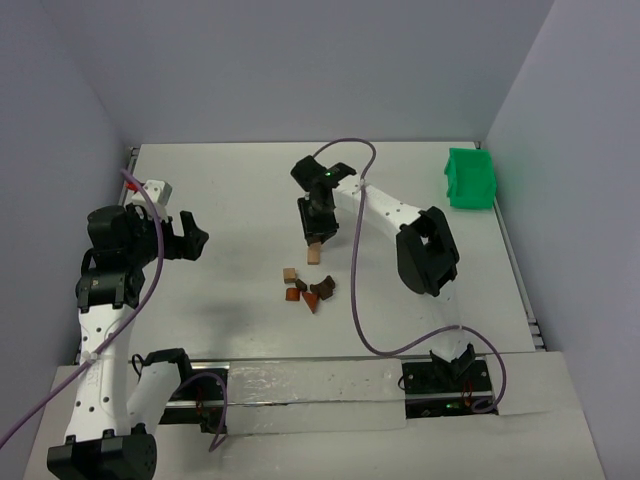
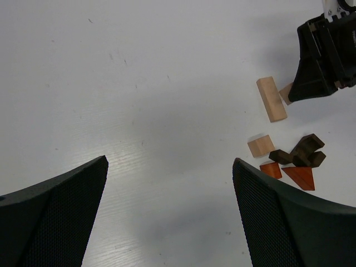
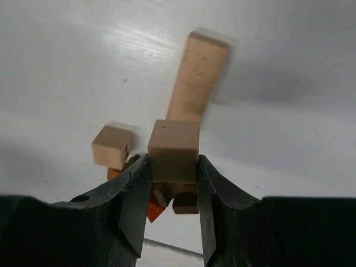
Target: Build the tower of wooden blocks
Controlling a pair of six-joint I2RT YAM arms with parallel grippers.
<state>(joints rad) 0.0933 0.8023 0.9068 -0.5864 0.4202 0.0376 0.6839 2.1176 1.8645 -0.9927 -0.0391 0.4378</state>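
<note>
My right gripper (image 3: 173, 161) is shut on a light tan cube (image 3: 173, 151) and holds it a little above the table. Just beyond it a tan bar (image 3: 197, 78) lies flat. In the top view that gripper (image 1: 316, 236) hangs right behind the bar (image 1: 314, 255). The other wood blocks lie loose in a small cluster: a tan cube (image 2: 260, 146), dark brown pieces (image 2: 303, 153) and reddish wedges (image 2: 300, 177). No wood block tower is in view. My left gripper (image 2: 169, 162) is open over bare table, well left of the blocks (image 1: 308, 290).
A green bin (image 1: 468, 178) stands at the far right corner. A purple cable (image 1: 355, 300) loops over the table right of the blocks. The walls close in on the left, back and right.
</note>
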